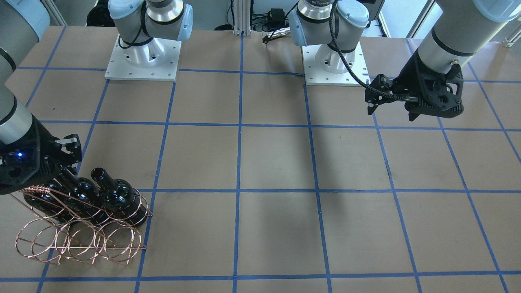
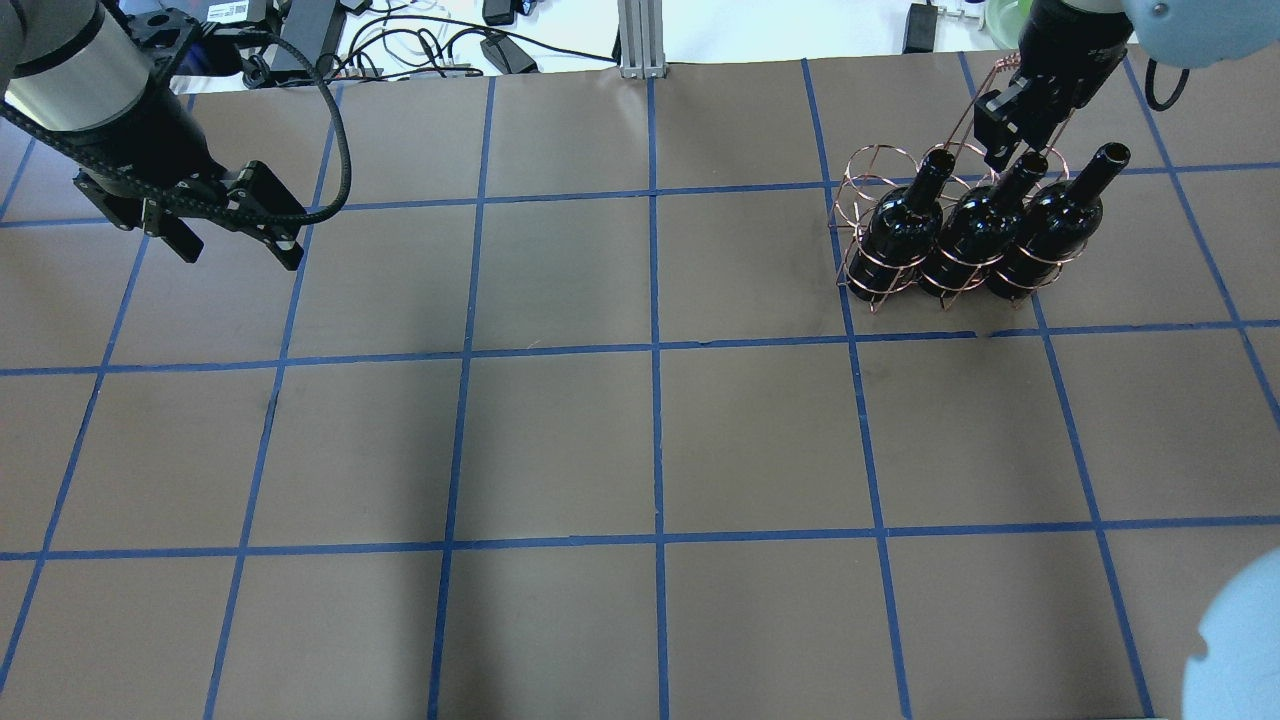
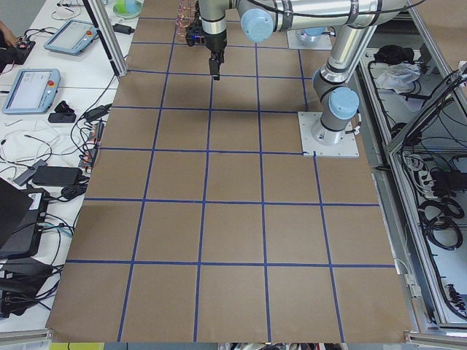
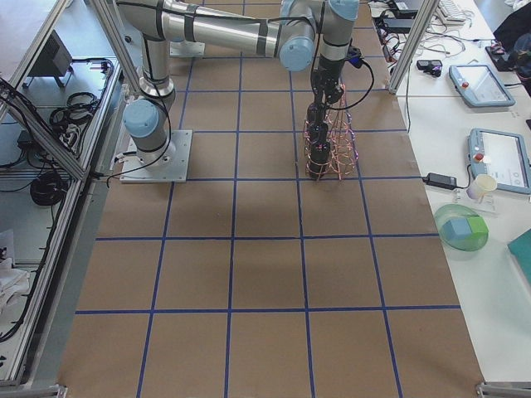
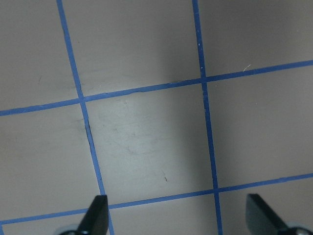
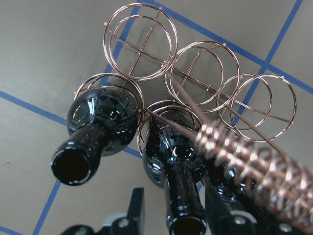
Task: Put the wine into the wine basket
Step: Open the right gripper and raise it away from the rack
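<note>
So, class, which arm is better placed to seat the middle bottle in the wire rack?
Right. The right gripper straddles the neck of the middle wine bottle, which sits in the wine basket. The left gripper hangs open over the table, far off.
</note>
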`<control>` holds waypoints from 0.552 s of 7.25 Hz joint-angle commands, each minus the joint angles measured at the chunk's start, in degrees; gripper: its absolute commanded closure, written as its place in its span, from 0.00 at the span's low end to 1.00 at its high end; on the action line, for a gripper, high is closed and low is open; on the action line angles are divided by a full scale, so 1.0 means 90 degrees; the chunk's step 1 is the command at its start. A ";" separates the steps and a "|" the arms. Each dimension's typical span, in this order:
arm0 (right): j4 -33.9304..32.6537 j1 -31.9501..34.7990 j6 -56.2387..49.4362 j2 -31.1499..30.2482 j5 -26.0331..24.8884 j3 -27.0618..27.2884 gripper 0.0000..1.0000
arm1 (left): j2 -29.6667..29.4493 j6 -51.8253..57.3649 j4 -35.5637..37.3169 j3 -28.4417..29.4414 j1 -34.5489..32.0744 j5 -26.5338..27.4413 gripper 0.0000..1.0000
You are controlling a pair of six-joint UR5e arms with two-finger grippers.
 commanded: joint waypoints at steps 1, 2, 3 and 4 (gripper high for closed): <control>0.0050 0.0000 0.0020 -0.0235 0.0041 -0.0018 0.31 | -0.0001 0.0000 0.0000 0.0000 0.0000 0.0000 0.00; 0.0301 0.0010 0.0252 -0.0672 0.0051 -0.0019 0.29 | -0.0001 0.0000 0.0000 0.0000 0.0000 0.0010 0.00; 0.0603 0.0039 0.1076 -0.1073 0.0052 -0.0019 0.25 | -0.0001 0.0000 0.0000 0.0000 0.0000 0.0010 0.00; 0.0810 0.0126 0.2273 -0.1425 0.0264 0.0001 0.07 | 0.0008 0.0000 0.0000 0.0000 0.0000 0.0000 0.00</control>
